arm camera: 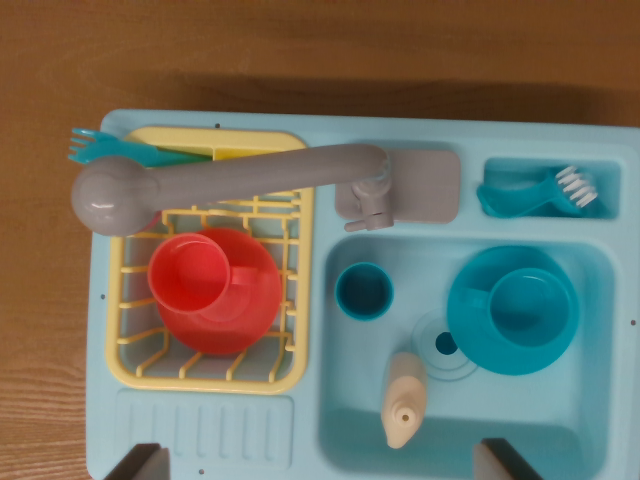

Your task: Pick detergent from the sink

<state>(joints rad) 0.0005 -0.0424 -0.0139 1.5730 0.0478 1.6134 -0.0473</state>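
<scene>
Worktop (pixel 300 45): brown wood grain, carrying the whole toy sink unit.
Sink unit (pixel 105 340): light blue plastic; rack side on the wrist view's left, basin on the right, ribbed drain board at the near left corner.
Basin (pixel 590 420): the sunken right half, with a drain hole near its middle.
Drying rack (pixel 300 300): yellow wire frame on the left, holding a red plate (pixel 255 310) with a red cup (pixel 190 275) on it.
Faucet (pixel 230 180): grey, its spout swung left over the rack, so it does not cover the basin.
Teal plate (pixel 470 330): at the right of the basin, with a teal cup (pixel 527 308) on it.
Small teal cup (pixel 364 291): at the far left of the basin.
Brush (pixel 545 192): teal, white bristles, in the far right compartment.
Fork (pixel 110 150): teal, at the far left edge of the rack.
Detergent (pixel 404 398): beige bottle standing upright on the basin floor, near centre, nozzle toward the near edge, just beside the drain and apart from the teal plate.
Pincer (pixel 320 462): two dark fingertips at the bottom corners, spread wide, pinching nothing.
Step in hand: approach; the pincer hangs high above the sink, nothing yet grasped.
Next move: I judge it calls for centring over the bottle, turning so the fingers straddle its narrow body, then descending clear of the teal plate.
</scene>
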